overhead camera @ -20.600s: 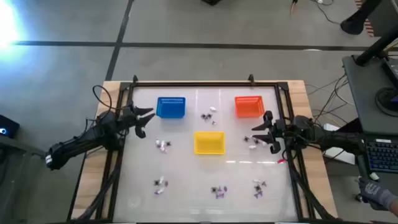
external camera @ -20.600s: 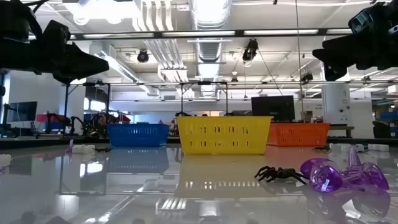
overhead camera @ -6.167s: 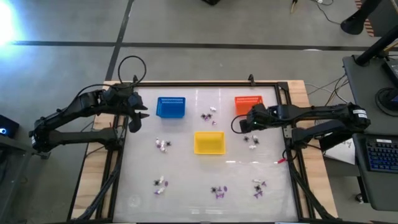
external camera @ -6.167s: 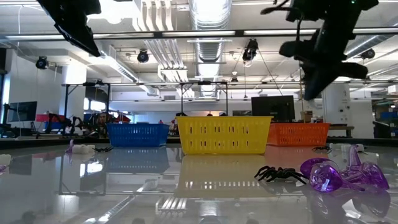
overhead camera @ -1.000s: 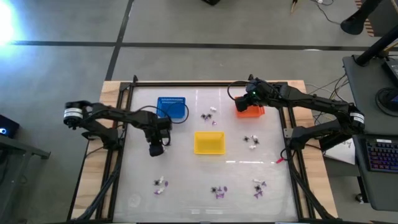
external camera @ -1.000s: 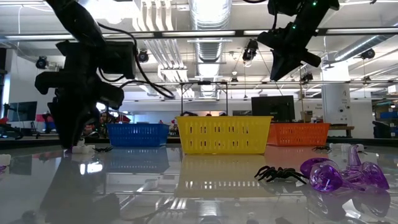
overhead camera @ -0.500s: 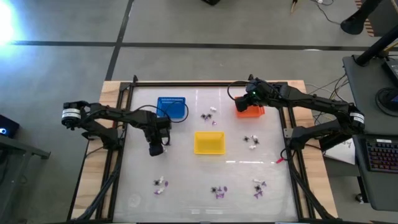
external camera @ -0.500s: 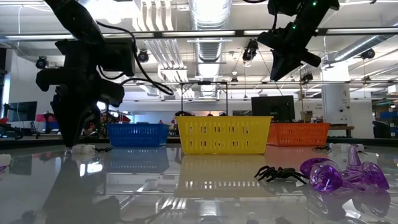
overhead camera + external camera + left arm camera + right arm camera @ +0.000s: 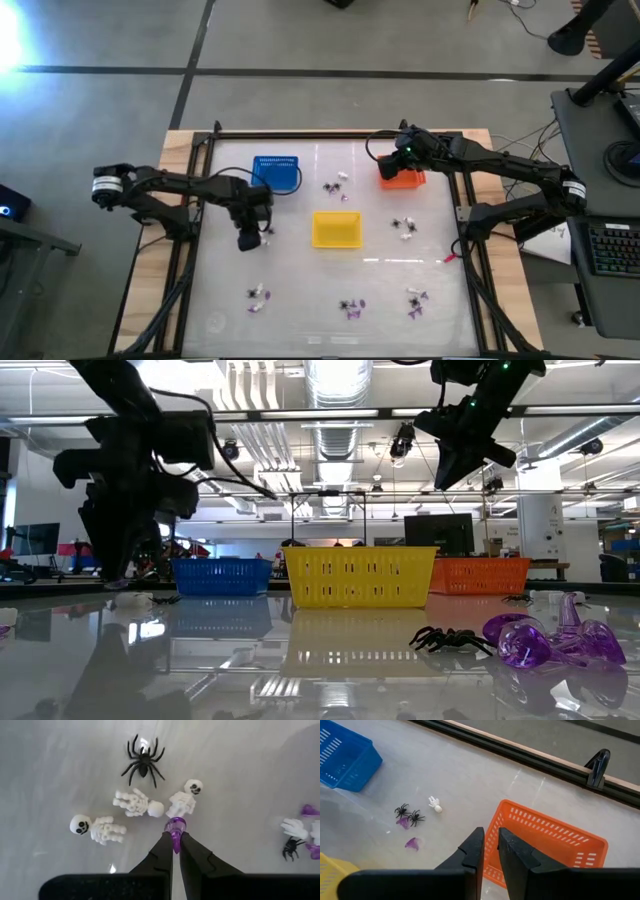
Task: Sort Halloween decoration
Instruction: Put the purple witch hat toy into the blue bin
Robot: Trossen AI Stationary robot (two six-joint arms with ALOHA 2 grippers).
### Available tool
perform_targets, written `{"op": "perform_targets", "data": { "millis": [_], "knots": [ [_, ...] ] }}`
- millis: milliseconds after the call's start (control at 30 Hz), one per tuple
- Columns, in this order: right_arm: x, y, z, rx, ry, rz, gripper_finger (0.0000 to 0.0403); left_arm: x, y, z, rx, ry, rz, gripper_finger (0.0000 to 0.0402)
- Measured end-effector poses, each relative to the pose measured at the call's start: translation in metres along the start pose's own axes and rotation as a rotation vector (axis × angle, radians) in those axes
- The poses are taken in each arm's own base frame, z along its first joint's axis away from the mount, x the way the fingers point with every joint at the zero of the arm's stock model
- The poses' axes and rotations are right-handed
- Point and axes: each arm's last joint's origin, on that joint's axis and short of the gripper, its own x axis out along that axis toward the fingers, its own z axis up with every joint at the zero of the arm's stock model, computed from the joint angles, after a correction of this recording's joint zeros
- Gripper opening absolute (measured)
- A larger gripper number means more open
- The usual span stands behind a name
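**Purple trinket pinched, barely**

The left gripper (image 9: 174, 851) was clenched on a purple trinket (image 9: 175, 826), gripping only its narrow end, w/ the wider end poking out past the tips. It hung over a cluster of three white skeletons (image 9: 134, 802) and a black spider (image 9: 143, 760) on the table (image 9: 300, 280), near the blue basket (image 9: 275, 172). Risk, imo: such a thin hold could let the piece twist or drop en route to a basket. Left arm reached in from the table's left edge, wrist bent down. The right gripper (image 9: 488, 851) hovered over the orange basket (image 9: 545, 842), fingers nearly together, nothing visible btwn them; that arm stretched in from the right.
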Motion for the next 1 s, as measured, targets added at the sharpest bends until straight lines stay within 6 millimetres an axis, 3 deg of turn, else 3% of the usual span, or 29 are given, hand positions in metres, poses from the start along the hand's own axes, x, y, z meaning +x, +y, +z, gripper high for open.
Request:
{"op": "perform_targets", "data": {
  "millis": [233,533,767,1000],
  "knots": [
    [0.0,0.0,0.0,0.003,-0.001,0.0,0.0047,-0.025,0.002,0.0,-0.025,-0.108,0.109,0.0],
    [0.0,0.0,0.0,0.008,-0.001,0.0,0.0047,-0.069,0.019,0.019,-0.101,-0.329,0.26,0.0],
    [0.0,0.0,0.0,0.008,-0.002,0.0,0.0047,-0.092,0.042,0.027,-0.117,-0.424,0.336,0.0],
    [0.0,0.0,0.0,0.008,-0.002,0.0,0.0047,-0.097,0.076,0.026,-0.168,-0.424,0.387,0.0]
  ]
}}
